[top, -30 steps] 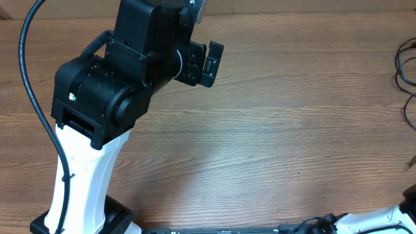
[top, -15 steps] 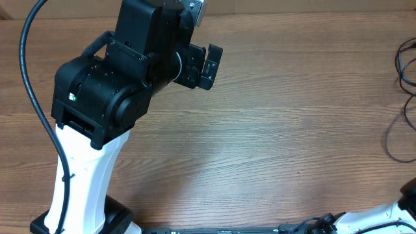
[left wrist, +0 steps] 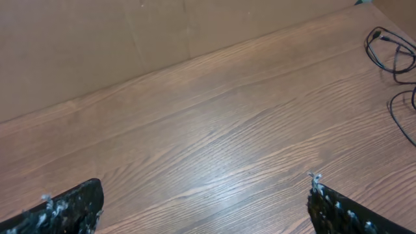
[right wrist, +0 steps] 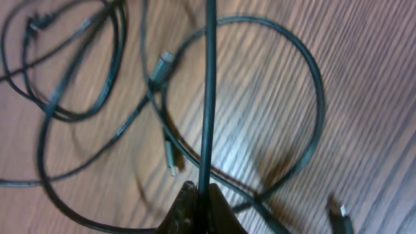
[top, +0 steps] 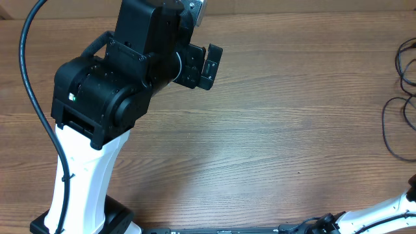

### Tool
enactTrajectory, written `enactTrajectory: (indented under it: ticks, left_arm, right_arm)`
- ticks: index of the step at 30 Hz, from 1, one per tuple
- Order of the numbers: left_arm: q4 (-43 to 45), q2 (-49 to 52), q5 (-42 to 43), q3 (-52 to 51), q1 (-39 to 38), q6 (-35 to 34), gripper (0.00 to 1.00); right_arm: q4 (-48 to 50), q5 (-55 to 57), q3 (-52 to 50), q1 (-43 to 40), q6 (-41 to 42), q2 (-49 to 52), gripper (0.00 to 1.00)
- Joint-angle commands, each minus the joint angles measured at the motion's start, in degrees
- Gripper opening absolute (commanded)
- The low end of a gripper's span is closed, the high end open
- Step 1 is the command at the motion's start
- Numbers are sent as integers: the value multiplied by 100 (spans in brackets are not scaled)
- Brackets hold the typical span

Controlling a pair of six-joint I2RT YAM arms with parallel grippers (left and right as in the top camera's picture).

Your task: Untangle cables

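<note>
**Overhead.** The cables (top: 400,114) are seen at the right edge of the bench (top: 273,143), as loose loops partly cut off by the frame. The left gripper (top: 207,64) is held above the far left part of the bench, well apart from them. The right arm (top: 383,213) enters at the near right corner, its gripper out of view here, and is judged the nearer of the two.

**Left wrist.** The left gripper (left wrist: 203,188) is shown with its fingers spread wide and nothing between them, and bare wood lies beneath. The cables (left wrist: 390,55) are seen far off, toward the right edge.

**Right wrist.** The right gripper (right wrist: 200,208) is closed tight on one strand (right wrist: 208,91). This strand runs straight away from the fingertips up the frame, across the loops lying on the bench. A plug (right wrist: 162,65) is seen just left of the strand. The strand's long axis is thus in line with the gripper, and a pull along it is judged likely to draw it free of the loops.
</note>
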Motion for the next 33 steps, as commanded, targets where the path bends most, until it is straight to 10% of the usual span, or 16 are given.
enactTrajectory:
  ticks: [1,7,10,16,33]
  left_arm:
    - [-11,20,-72,-13,7,44,100]
    - [-22,20,-72,-13,7,87,100]
    - [-66,20,-74,-13,7,90,100]
    - [79,9,-245,-11,7,90,100]
    - [1947,-72,-1438,-11,7,385,100]
  right_arm:
    - [129,-28,-321,144,184,72,4]
    - [643,-26,-984,422,575,74,4]
    - [647,-37,-975,555,577,57,66]
    - [481,-717,-511,719,424,-496,91]
    - [-334,-479,2118,3174,-804,-2979,99]
